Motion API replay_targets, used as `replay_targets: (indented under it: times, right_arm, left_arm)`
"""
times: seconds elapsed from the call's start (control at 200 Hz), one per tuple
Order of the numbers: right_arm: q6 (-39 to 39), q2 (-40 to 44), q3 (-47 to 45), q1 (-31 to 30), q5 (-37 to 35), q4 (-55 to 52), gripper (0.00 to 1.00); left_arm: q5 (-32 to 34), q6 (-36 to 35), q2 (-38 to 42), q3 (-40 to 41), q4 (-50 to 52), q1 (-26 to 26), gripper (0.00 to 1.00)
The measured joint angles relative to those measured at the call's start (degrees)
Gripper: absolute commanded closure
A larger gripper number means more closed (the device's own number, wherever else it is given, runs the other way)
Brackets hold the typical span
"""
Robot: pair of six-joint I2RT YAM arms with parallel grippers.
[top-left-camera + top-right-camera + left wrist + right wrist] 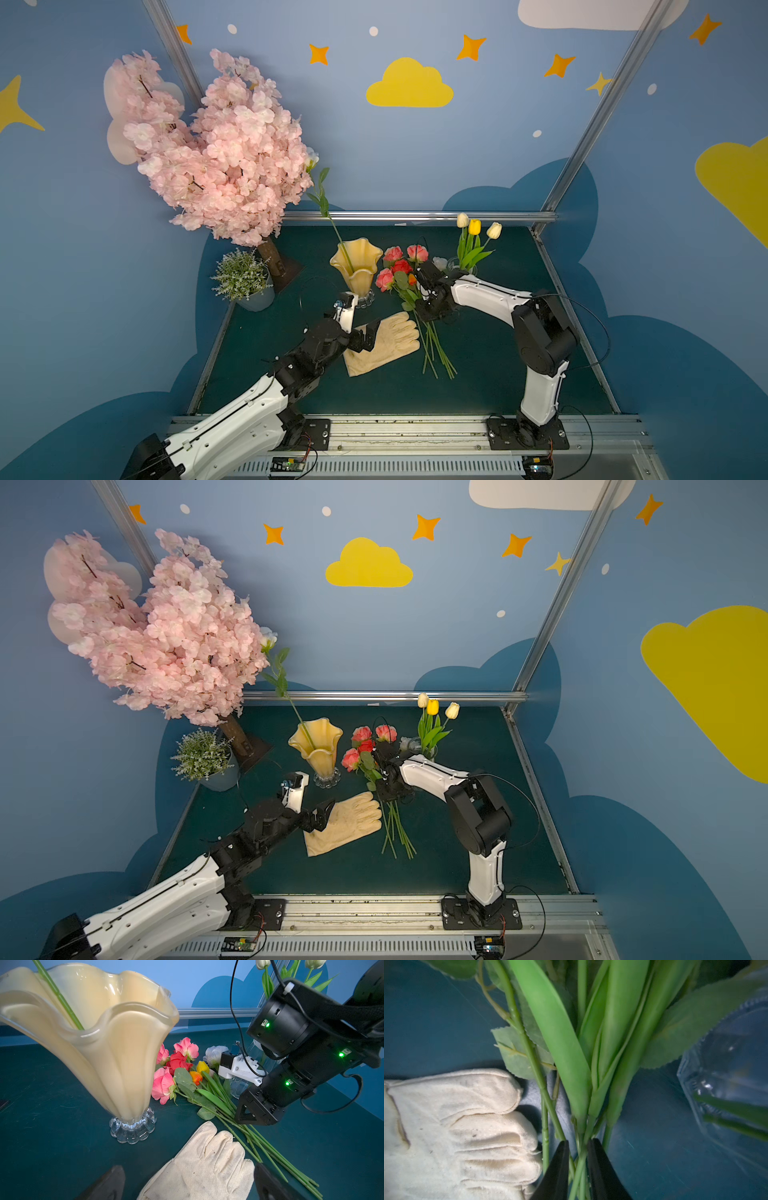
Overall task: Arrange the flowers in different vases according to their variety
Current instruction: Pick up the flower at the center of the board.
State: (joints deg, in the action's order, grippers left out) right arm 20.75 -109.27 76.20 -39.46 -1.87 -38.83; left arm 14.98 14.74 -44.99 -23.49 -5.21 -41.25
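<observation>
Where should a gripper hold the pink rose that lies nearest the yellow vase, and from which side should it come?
I would take the pink rose by its bare stem, below the last leaf, beside the glove. Come from straight above, jaws across the stem: it lies flat on the table.

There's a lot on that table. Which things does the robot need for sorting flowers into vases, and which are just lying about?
Part of the job: loose flowers; amber vase, one stem inside; clear glass vase, holding tulips.
Just lying about: cloth glove; pink blossom tree; small potted plant.
</observation>
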Motion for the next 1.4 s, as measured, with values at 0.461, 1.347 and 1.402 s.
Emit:
replay_targets:
  times: [0.461, 1.347, 1.402]
  right_arm:
    - [-0.20, 0.02, 0.00, 0.02, -1.14, -0.68, 0.90]
    - [-0.81, 21.73, -11.47, 0.00, 1.33, 8.15, 1.00]
    - [-1.51, 24.96, -12.72, 0.07, 1.09, 9.46, 1.00]
  left_arm:
    - [-0.04, 0.00, 0.00, 0.00, 0.00, 0.00, 0.00]
    - [-0.20, 0.00, 0.13, 0.00, 0.00, 0.00, 0.00]
    - [-0.20, 0.00, 0.13, 0.00, 0.00, 0.00, 0.00]
